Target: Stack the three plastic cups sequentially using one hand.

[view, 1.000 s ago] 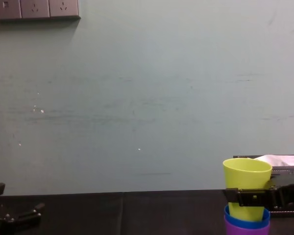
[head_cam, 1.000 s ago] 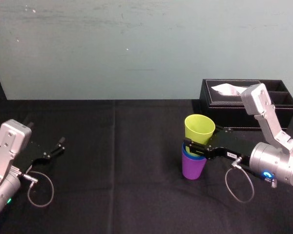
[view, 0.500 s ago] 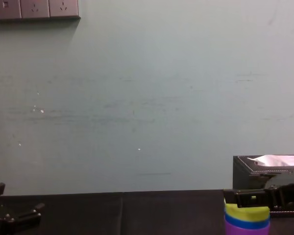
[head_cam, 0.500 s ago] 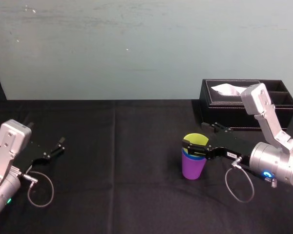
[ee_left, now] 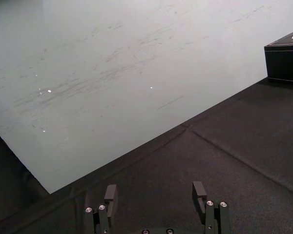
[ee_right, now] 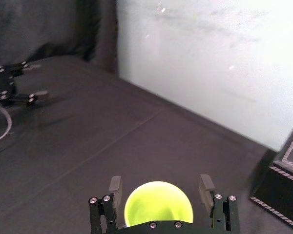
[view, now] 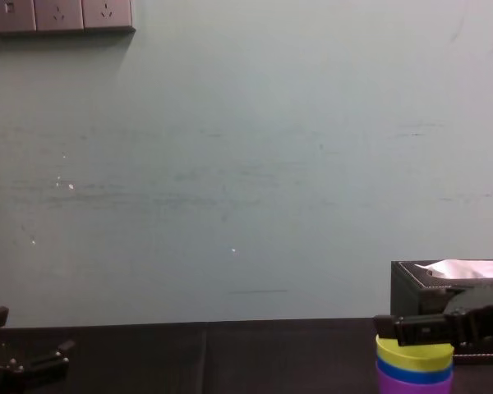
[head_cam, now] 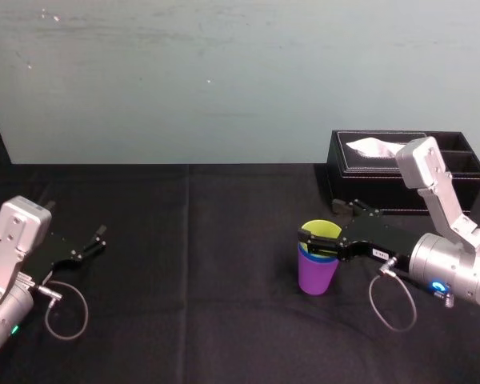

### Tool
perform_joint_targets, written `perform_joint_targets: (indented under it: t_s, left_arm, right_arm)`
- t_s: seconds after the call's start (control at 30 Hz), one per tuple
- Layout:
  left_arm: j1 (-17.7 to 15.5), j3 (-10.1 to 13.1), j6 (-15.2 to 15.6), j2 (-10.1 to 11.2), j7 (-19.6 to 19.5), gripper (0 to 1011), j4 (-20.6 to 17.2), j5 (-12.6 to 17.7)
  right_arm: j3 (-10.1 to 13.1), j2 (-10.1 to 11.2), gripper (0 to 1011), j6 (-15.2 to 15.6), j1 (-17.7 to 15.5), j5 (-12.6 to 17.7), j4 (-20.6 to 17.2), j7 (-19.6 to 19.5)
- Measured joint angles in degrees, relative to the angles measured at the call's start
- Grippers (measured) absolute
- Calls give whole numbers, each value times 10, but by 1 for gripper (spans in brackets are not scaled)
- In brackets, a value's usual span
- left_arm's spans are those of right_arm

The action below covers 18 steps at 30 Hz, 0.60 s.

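At right, right gripper (ee_right: 160,184) jaws apart, flanking yellow-green cup (head_cam: 320,230) nested in blue cup (view: 414,369), purple cup (head_cam: 316,276), left gripper (ee_left: 154,190) parked.

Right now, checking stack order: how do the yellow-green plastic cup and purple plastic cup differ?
The yellow-green plastic cup sits innermost, only its rim showing; the purple plastic cup is outermost, standing on the black cloth. The open right gripper flanks the yellow-green cup, not the purple cup. Both stand upright, the blue cup between.

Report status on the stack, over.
Right gripper open around yellow-green cup. Cup nested in blue cup, purple cup. Left gripper open, parked left. Tissue box behind stack.
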Motion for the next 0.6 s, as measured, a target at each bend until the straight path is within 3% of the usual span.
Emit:
perform_joint_targets:
  t_s: [0.13,0.37,0.6]
  left_arm:
    - [0,0,0,0,0,1000,0,0]
    - [0,0,0,0,0,1000,0,0]
    - [0,0,0,0,0,1000,0,0]
  right_arm:
    - [16,-8,1000,-26,-18,-11,-11,-33]
    - [71,-42,1000,-81,-59,-14,-16,-109]
    - [108,-75,1000,-84,-86,-30,-1,-193]
